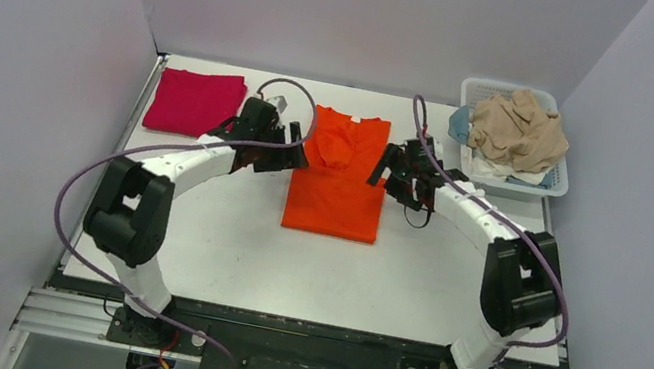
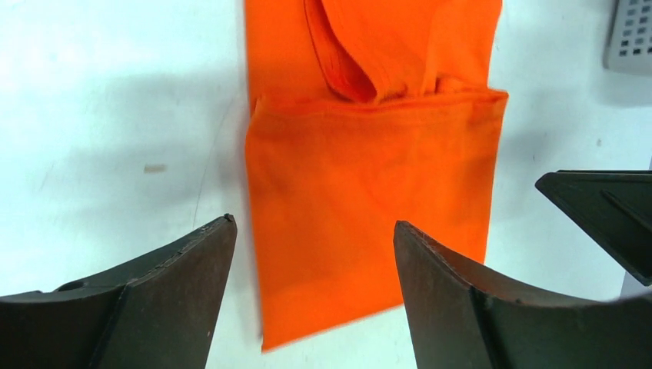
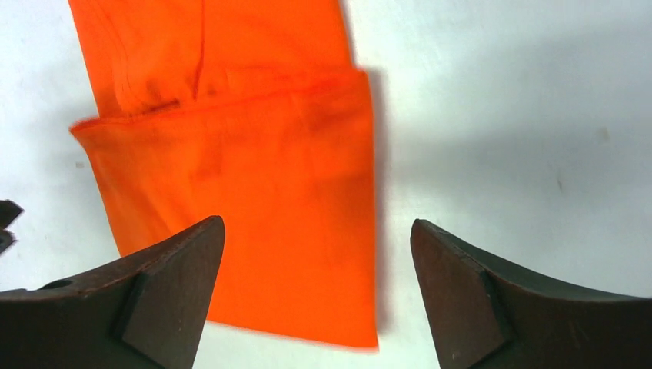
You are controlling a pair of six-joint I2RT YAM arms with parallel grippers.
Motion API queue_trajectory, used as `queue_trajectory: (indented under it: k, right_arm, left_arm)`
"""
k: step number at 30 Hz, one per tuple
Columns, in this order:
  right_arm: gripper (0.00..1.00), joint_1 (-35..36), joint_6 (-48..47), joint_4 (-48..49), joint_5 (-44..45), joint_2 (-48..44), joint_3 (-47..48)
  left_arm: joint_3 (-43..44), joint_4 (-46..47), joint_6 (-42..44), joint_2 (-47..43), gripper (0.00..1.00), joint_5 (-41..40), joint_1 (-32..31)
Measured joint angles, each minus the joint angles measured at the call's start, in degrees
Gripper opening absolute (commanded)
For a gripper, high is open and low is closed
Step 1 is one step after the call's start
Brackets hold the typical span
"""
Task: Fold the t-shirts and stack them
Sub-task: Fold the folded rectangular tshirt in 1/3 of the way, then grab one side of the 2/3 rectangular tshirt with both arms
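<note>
The orange t-shirt [image 1: 336, 191] lies flat in the middle of the white table [image 1: 232, 239], folded into a long strip. The left gripper [image 1: 280, 154] hangs just beside its left edge, fingers wide apart, holding nothing. The right gripper [image 1: 393, 171] hangs just beside its right edge, wide apart too and empty. Left of the orange t-shirt lies a folded red t-shirt [image 1: 195, 101]. Right of it stands a white basket [image 1: 517, 190] full of clothes [image 1: 518, 127].

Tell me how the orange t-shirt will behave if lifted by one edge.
The orange t-shirt will probably sag: its layers lie flat and creased. Likely light, being thin cloth. The fold may fall open, as nothing pins it.
</note>
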Motion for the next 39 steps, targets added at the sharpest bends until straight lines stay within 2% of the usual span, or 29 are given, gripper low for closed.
queue_trajectory:
  k: [7,12,15,21,24,27,28,34,39]
  right_arm:
    - [0.73,3.3,3.1,0.6,0.8,-15.3,-16.5]
    - [0.51,6.6,6.9,2.2,0.6,-16.5,-25.0]
    - [0.47,6.7,8.5,3.4,0.5,-15.8,-26.6]
    - [0.3,6.8,10.5,8.0,0.7,-13.3,-26.8]
    - [0.19,6.8,11.2,9.2,0.7,-12.3,-27.1]
    - [0.05,6.8,11.7,10.5,0.5,-11.5,-27.2]
    - [0.02,6.8,11.9,11.0,0.4,-11.3,-27.3]
    - [0.0,6.7,12.1,11.8,-2.6,-10.9,-27.7]
    - [0.0,7.0,7.9,2.9,-9.1,-12.7,-26.7]
  left_arm:
    - [-17.6,1.7,-2.2,-15.0,0.87,-0.2,-0.3]
    - [-28.2,2.5,-5.2,-16.3,0.78,0.3,-1.5]
    - [-29.4,4.5,-6.7,-16.6,0.75,0.7,-1.7]
    - [-29.2,9.5,-9.2,-13.3,0.59,1.2,-3.1]
    - [-28.6,11.4,-9.9,-11.5,0.42,1.5,-3.6]
    - [-28.1,12.7,-10.5,-9.7,0.02,1.6,-4.4]
    - [-28.0,12.9,-10.6,-8.9,0.0,1.4,-4.8]
    - [-26.5,13.0,-11.6,-7.4,0.0,1.0,-6.6]
    - [-31.2,9.6,-12.7,-13.6,0.0,-1.4,-9.1]
